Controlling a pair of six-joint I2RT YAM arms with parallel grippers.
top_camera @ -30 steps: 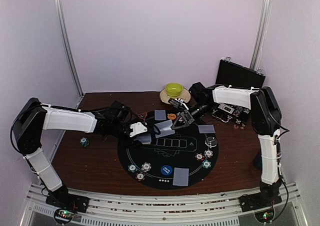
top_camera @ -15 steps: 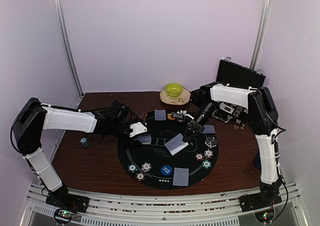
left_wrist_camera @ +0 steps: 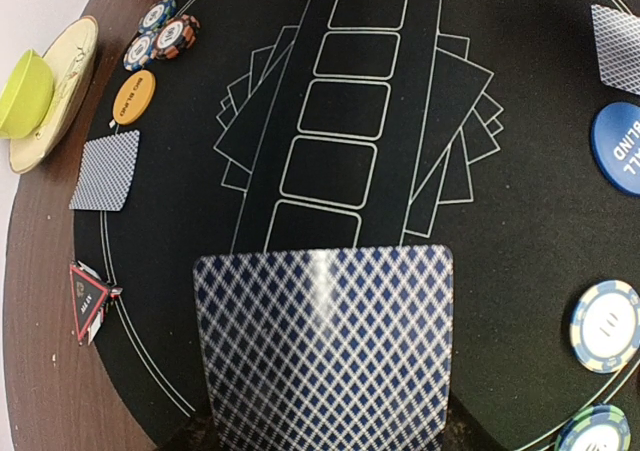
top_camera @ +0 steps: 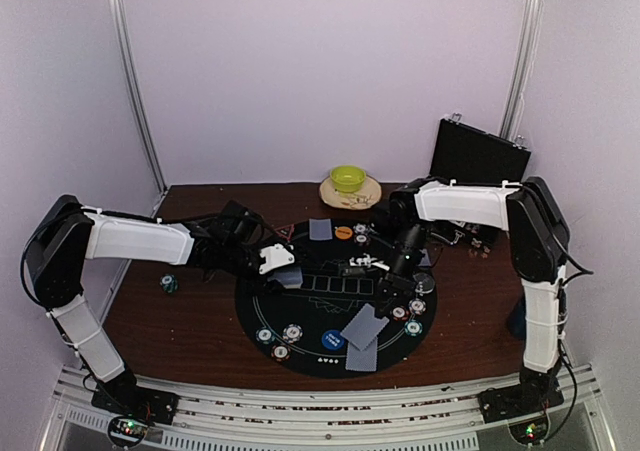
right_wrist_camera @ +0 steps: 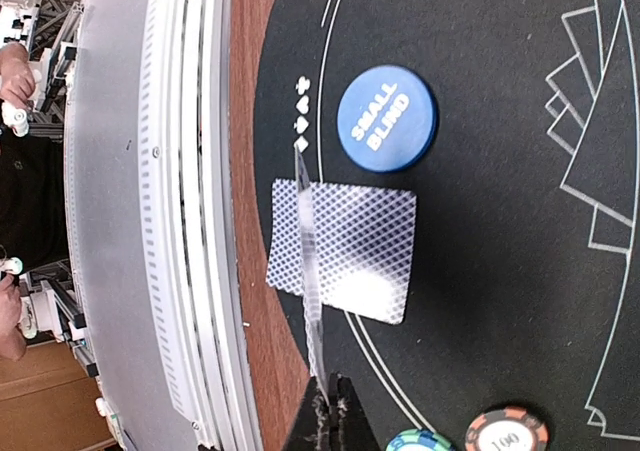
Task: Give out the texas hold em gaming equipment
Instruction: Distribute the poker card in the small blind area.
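Left end effector (top_camera: 288, 269), right end effector (right_wrist_camera: 325, 409): clamped.

cards (left_wrist_camera: 322, 346): I see blue-and-white diamond lattice backs
mat (left_wrist_camera: 520, 221): black, white outlines
disc (right_wrist_camera: 386, 118): blue, white lettering
bowl (left_wrist_camera: 25, 93): lime green

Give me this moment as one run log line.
left gripper: grips facedown card | right gripper: shut on lifted card above dealt card | small blind disc: beside it
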